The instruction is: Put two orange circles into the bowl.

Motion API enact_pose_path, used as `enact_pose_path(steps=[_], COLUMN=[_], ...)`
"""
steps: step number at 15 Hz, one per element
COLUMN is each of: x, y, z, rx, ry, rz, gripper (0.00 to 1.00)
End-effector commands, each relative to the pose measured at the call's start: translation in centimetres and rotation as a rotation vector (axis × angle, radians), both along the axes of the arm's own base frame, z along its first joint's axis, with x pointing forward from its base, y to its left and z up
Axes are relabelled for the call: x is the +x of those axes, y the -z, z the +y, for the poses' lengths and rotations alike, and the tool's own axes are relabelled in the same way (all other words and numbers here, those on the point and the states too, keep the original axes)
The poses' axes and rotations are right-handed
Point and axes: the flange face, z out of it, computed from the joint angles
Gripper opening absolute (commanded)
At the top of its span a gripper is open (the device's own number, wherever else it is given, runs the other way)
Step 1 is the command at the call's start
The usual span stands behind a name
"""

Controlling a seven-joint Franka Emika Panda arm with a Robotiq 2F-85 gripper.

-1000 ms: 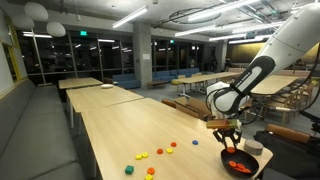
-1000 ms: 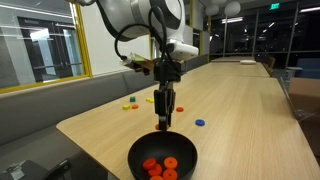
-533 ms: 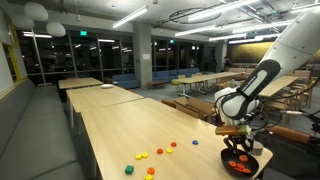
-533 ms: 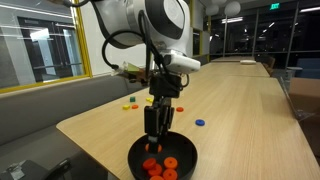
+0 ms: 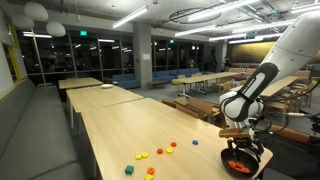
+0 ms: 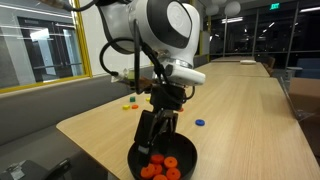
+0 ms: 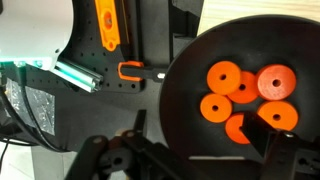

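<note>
Step in hand: by my reading, the drop-off; the end effector (image 6: 152, 148) hangs low inside the bowl (image 6: 192, 153), so this looks like the release and not a pick
End effector: its fingers stand spread in the wrist view, one at 7 o'clock and one at 4 o'clock of the picture; I see nothing pinched between them; in an exterior view it sits at the 10 o'clock side of the bowl's inside
Orange circles: several orange circles (image 7: 223, 76) lie flat on the black floor of the bowl, bunched toward 3 o'clock in the wrist view; some overlap, and one is partly hidden behind a finger; more than two show, so the count looks met
Bowl: it stands at the near end of the counter (image 6: 240, 100), close to the edge
Loose pieces: small coloured pieces (image 5: 160, 151) lie on the counter well apart from the bowl, toward 9 o'clock of it; a blue disc (image 6: 200, 123) lies near the bowl at 1 o'clock
Next move: down into the bowl again; the rim is close, so any sideways drift could nudge the bowl toward the counter edge
</note>
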Motion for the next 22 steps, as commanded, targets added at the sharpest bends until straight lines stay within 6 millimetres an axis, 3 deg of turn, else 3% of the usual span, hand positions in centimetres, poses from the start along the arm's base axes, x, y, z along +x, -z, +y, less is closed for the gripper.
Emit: enact_pose_path(steps=[1, 12, 22], x=[0.4, 2.4, 4.5], y=[0.5, 3.7, 3.3], z=[-0.7, -0.2, 5.2], rx=[0.011, 0.051, 0.171], ry=[0.066, 0.234, 0.228], rz=[-0.059, -0.193, -0.243], gripper=[1.00, 1.00, 1.00])
